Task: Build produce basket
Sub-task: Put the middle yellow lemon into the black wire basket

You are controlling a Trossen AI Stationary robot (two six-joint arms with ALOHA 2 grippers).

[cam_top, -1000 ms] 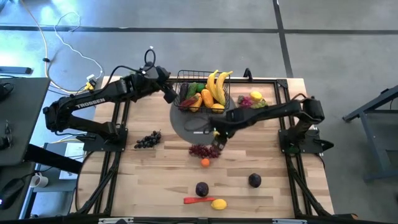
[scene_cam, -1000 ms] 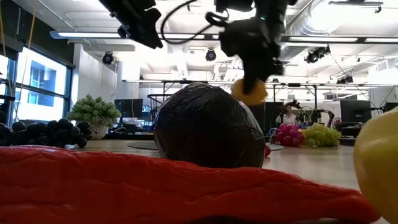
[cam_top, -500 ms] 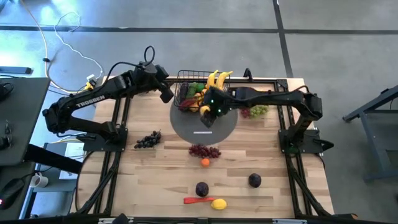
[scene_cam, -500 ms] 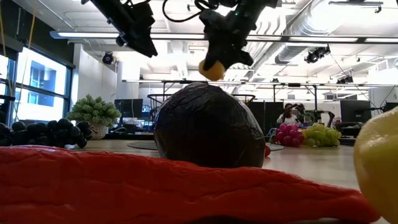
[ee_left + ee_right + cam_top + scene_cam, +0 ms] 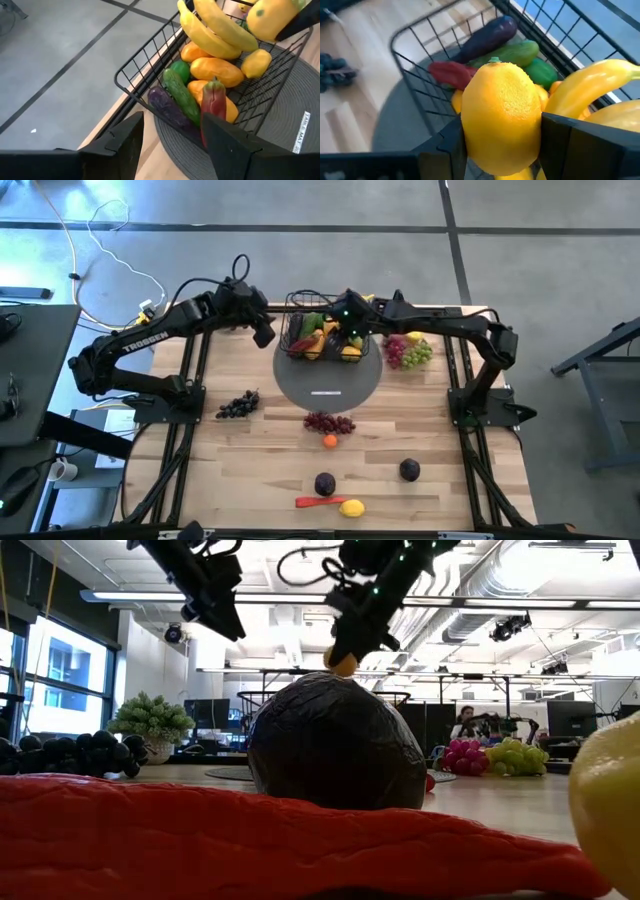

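A lemon (image 5: 501,116) sits clamped between the fingers of the right gripper (image 5: 350,330), poised directly over the black wire basket (image 5: 296,308) at the upper centre of the high view, where bananas (image 5: 212,31), a cucumber (image 5: 181,94), an eggplant (image 5: 167,108) and a red pepper (image 5: 213,104) are already piled. The left gripper (image 5: 262,332) waits just beside the basket's left wall, fingers parted and empty. A clean drop likely means lowering the lemon into a gap beside the bananas before letting go, so it cannot bounce out. The basket rests on a grey round mat (image 5: 330,385) on a pale wooden table (image 5: 230,470), with grapes (image 5: 328,422), an orange (image 5: 330,442) and plums (image 5: 325,483) still scattered below; grey concrete floor (image 5: 520,240) surrounds it.
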